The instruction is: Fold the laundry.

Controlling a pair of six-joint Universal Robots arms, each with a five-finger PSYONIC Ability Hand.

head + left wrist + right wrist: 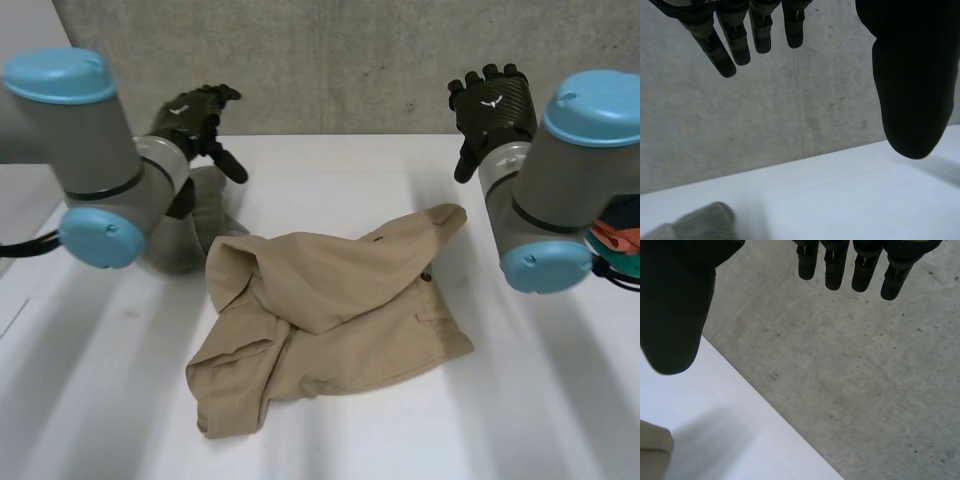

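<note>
A tan pair of shorts lies crumpled in the middle of the white table, one corner reaching toward the back right. My left hand hovers above the table's back left, clear of the cloth, its fingers straight and its thumb apart, holding nothing. My right hand is raised at the back right, beyond the cloth's far corner. Its fingers hang straight and the thumb stands wide, empty.
A grey cloth lies bunched at the back left under my left arm, its edge below the left hand. Coloured laundry sits off the table's right side. A concrete wall stands behind the table.
</note>
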